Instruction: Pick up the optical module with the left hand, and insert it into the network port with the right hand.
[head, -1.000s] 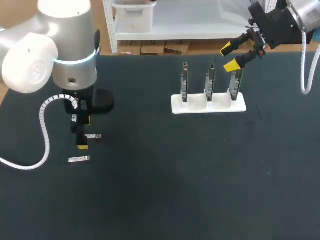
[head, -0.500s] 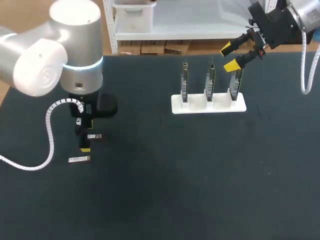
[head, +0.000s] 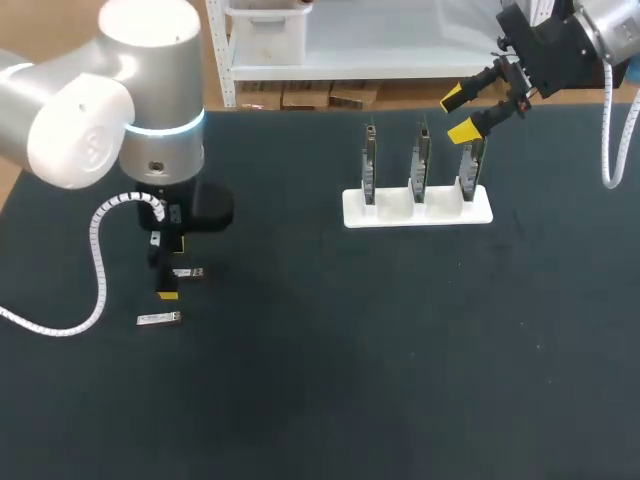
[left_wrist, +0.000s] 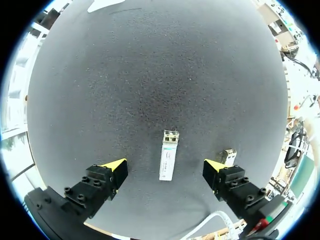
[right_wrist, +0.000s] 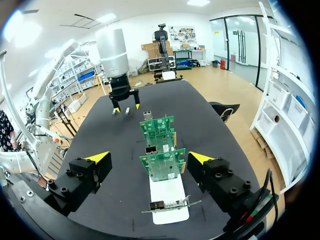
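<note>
Two small silver optical modules lie on the black table at the left: one (head: 187, 272) (left_wrist: 168, 155) under the middle of my left gripper (head: 167, 270) (left_wrist: 165, 170), the other (head: 158, 318) (left_wrist: 229, 156) just beside one yellow fingertip (left_wrist: 215, 166). The left gripper hangs open above them, pointing down, and touches neither. Three upright green network cards (head: 418, 165) (right_wrist: 162, 167) with ports stand in a white holder (head: 418, 208) (right_wrist: 169, 197). My right gripper (head: 462, 115) (right_wrist: 149, 160) is open and holds nothing, raised above the holder's right end.
The black mat (head: 350, 380) stretches wide between the modules and the card holder. A white coiled cable (head: 95, 260) hangs from my left arm near the modules. Another cable (head: 610, 150) hangs off my right arm at the table's right.
My left arm's upper links swung a little to the right and its gripper shifted slightly over the modules. The right arm has kept still.
</note>
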